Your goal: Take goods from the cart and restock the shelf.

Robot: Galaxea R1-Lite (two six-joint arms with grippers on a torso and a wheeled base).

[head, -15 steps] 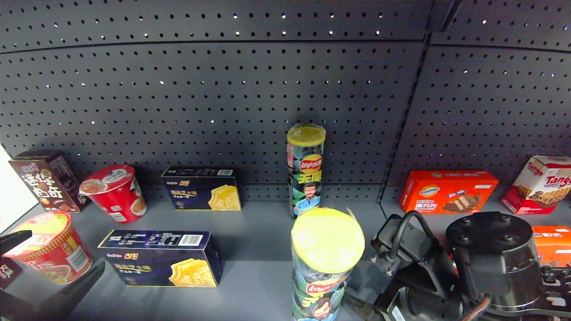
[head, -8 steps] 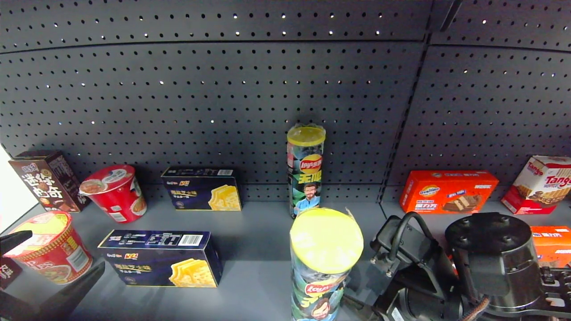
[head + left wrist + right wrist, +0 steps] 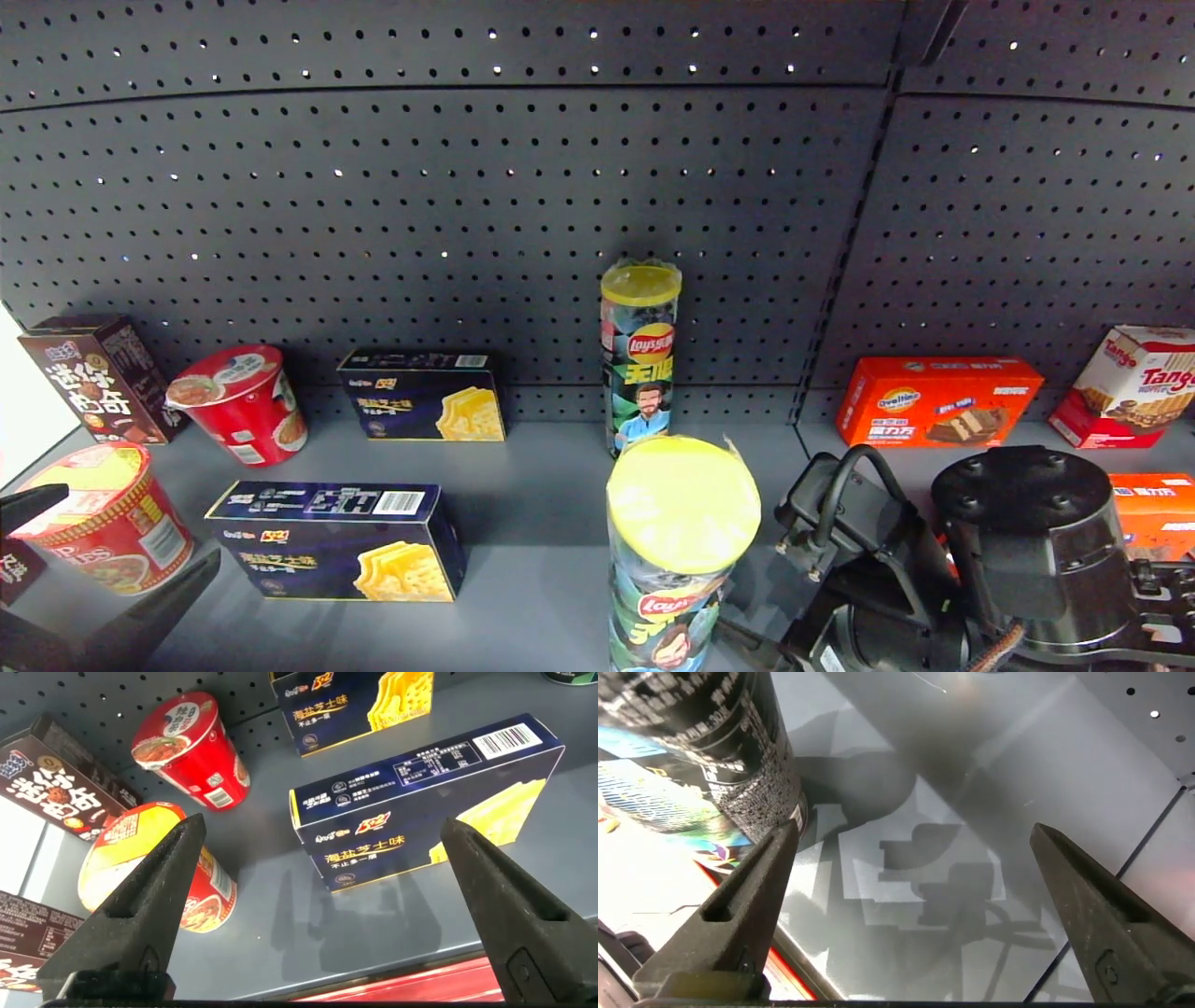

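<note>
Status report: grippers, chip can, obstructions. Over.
Left gripper, jaws open, empty, facing front blue box. Right gripper, jaws open, beside front chip can, not gripping. Can upright on shelf, ahead of rear can.

A dark perforated back panel (image 3: 467, 205) rises behind everything. At the far left stands a dark brown box (image 3: 101, 378), with a red noodle cup (image 3: 238, 403) just beside it and a red-and-yellow noodle cup (image 3: 107, 532) nearer the front. The rear navy cracker box (image 3: 425, 395) lies behind the front navy cracker box (image 3: 341, 539). A yellow-lidded chip can (image 3: 640, 355) stands upright against the panel. On the right lie an orange wafer box (image 3: 934, 399) and a red-and-white wafer box (image 3: 1134, 383).
</note>
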